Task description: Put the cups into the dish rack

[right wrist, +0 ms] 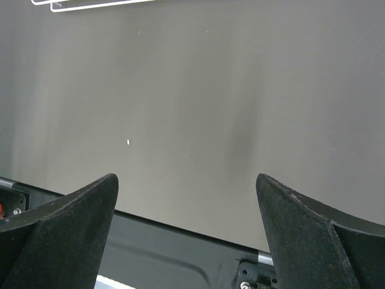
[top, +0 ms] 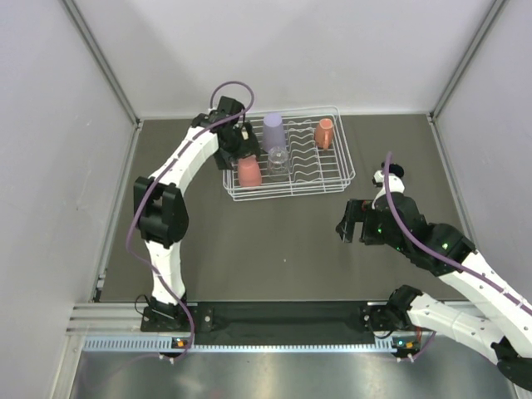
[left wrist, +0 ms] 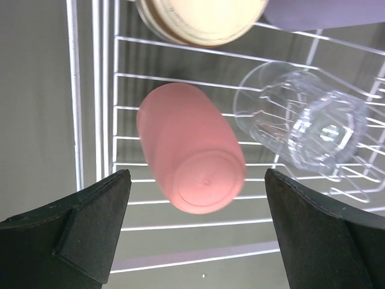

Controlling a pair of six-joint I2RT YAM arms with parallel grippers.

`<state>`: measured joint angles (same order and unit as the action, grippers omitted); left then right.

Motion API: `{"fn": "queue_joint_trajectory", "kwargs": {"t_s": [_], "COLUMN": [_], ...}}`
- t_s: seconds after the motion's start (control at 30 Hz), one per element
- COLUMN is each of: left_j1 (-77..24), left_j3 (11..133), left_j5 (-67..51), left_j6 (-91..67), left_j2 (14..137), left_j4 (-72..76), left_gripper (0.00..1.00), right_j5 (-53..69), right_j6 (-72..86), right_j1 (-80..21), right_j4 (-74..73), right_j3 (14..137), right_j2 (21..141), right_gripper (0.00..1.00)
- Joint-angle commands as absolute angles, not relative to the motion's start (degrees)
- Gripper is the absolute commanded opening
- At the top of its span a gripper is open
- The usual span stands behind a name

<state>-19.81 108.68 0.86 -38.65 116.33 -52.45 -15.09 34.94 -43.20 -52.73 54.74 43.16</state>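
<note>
The white wire dish rack [top: 347, 174] stands at the back of the table. In it are a lavender tumbler [top: 274, 130], a clear shiny cup [top: 278, 160], a salmon-pink mug [top: 324, 133] and a pink tumbler [top: 248, 172]. My left gripper [top: 242, 148] hovers open over the rack's left end. In the left wrist view [left wrist: 197, 180] the pink tumbler [left wrist: 189, 153] lies base up between and below the fingers, untouched, beside the clear cup [left wrist: 307, 120]. A cream round cup base [left wrist: 201, 18] shows at the top. No dark blue mug is identifiable. My right gripper [top: 349, 221] is open and empty.
The right gripper [right wrist: 186, 177] hangs over bare grey table to the front right of the rack, whose corner [right wrist: 78, 5] shows at the top. Grey walls enclose the table on three sides. The black base rail [top: 283, 316] runs along the near edge.
</note>
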Motion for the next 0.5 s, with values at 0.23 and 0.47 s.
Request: {"fn": "queue_joint_trajectory", "kwargs": {"t_s": [0.23, 0.47], "left_j1": [-19.4, -19.4], "left_j3": [100.6, 88.3], "left_j5": [-3.3, -12.5], "left_j6": [-36.0, -32.7], "left_j2": [100.9, 84.8], "left_j4": [-41.1, -33.0], "left_gripper": [0.98, 0.98], "right_j5": [-15.4, -17.1], "right_j6": [34.6, 36.3], "right_j1": [-42.7, -42.7], "right_j4": [-51.9, -53.3], "right_j3": [55.7, 56.1], "right_j2": [43.3, 43.3], "right_gripper": [0.96, 0.97]}}
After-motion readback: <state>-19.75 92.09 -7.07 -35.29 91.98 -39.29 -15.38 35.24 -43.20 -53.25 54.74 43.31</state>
